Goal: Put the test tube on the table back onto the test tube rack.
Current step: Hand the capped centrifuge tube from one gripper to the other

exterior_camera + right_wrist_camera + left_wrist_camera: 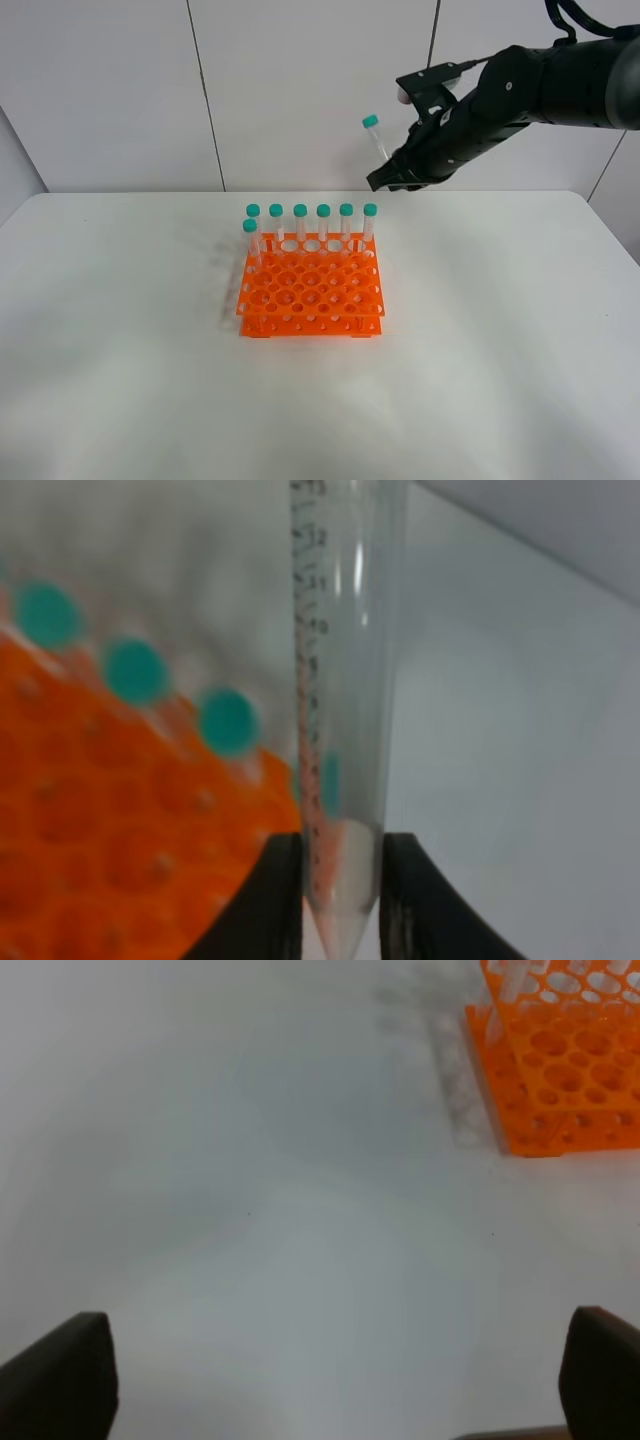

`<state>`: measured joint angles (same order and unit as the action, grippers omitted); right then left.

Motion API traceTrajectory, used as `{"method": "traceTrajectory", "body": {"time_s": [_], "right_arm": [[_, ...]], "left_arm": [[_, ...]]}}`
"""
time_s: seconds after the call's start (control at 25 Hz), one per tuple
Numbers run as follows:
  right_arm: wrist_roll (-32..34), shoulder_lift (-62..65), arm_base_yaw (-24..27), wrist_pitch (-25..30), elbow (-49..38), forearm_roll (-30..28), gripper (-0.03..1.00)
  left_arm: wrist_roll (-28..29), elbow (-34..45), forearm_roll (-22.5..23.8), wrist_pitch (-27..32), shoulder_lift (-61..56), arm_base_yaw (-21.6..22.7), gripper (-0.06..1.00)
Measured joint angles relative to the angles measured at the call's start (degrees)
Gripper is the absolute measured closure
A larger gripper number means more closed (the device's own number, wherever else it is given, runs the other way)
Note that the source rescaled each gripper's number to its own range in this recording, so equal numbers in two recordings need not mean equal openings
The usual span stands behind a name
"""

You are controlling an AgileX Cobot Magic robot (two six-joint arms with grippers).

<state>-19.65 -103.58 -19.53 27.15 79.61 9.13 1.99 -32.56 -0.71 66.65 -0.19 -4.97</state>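
Test tube (345, 680) tip pinched in R claw (340, 895), L claw (330, 1380) spread wide

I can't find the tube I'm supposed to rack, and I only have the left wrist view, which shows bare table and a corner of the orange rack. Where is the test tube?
Observer: It is up in the air. In the high view the test tube hangs above and to the right of the test tube rack, cap up and tilted.
Operator: What is holding it?
Observer: The right end effector, shut on its tapered tip.
Operator: Is there room in the rack?
Observer: Yes. Seven capped tubes stand at the back, six in the last row and one just in front at the left end. The other holes are empty.
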Motion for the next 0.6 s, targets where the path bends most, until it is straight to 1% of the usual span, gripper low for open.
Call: {"method": "traceTrajectory", "body": {"time_s": [0.12,0.24,0.32,0.44,0.52,0.6], "right_arm": [[-5.81,1.46,-2.06,-1.60,0.06,8.74,0.97],[-10.46,2.66,-2.39,-2.27,0.06,14.69,0.97],[-12.75,3.32,-2.39,-2.28,0.06,15.67,0.97],[-13.77,4.35,-2.55,-2.07,0.06,15.83,0.97],[-14.03,4.85,-3.52,-2.80,0.06,14.50,0.97],[-14.13,5.14,-5.52,-3.93,0.06,12.16,0.97]], "left_arm": [[0.00,0.00,0.00,0.00,0.00,0.00,-0.06],[0.00,0.00,0.00,0.00,0.00,0.00,-0.06],[0.00,0.00,0.00,0.00,0.00,0.00,-0.06],[0.00,0.00,0.00,0.00,0.00,0.00,-0.06],[0.00,0.00,0.00,0.00,0.00,0.00,-0.06],[0.00,0.00,0.00,0.00,0.00,0.00,-0.06]]}}
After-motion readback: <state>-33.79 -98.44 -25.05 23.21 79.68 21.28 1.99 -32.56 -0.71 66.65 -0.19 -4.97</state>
